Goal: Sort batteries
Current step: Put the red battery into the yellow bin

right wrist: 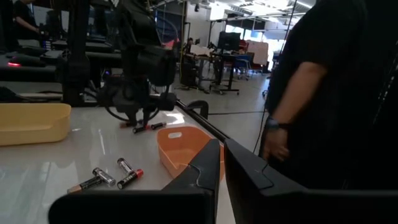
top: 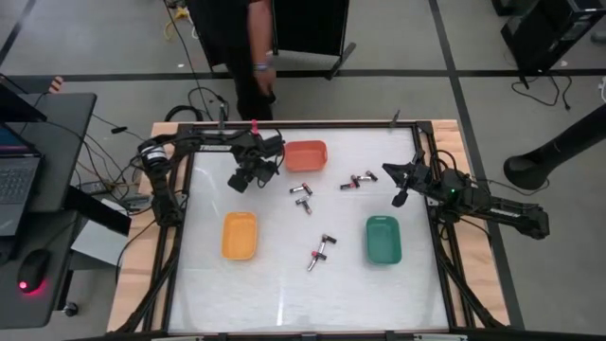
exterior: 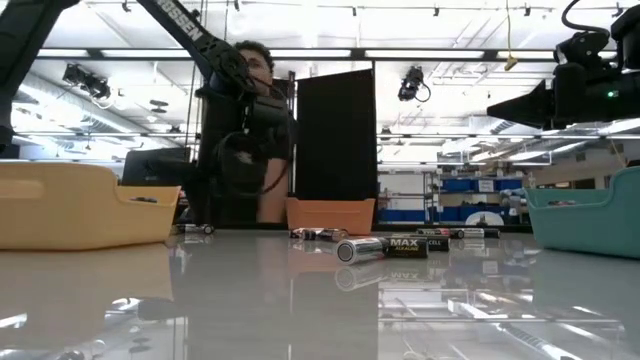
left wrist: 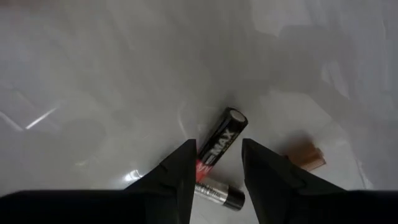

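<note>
**Fingers spread over two batteries near the orange tray**

Fingers (left wrist: 180, 171) of the left gripper (top: 248, 176) stand parted, and between them in the left wrist view we see a black battery marked MAX (left wrist: 219, 144), with a second, silvery one (left wrist: 217, 191) lying across its lower end; whether the fingertips touch either cell we cannot quite judge. From above, that gripper sits just left of the orange tray (top: 306, 154) at the far side of the table (top: 284, 284).

The right gripper (top: 399, 186) hangs raised at the table's right, above the green tray (top: 383, 239); its fingers (right wrist: 245, 168) are drawn nearly together, with only a thin slit between them, holding nothing.

The batteries lie loose on the white table in small clusters: one (top: 301, 189) just below the orange tray, another (top: 358, 179) to its right, and a crossed pair (top: 320, 252) between the yellow tray (top: 239, 235) and the green one. In the low view a MAX cell (exterior: 385, 247) lies nearest the camera.

A person in dark clothes (top: 258, 47) stands beyond the table's far edge.
</note>
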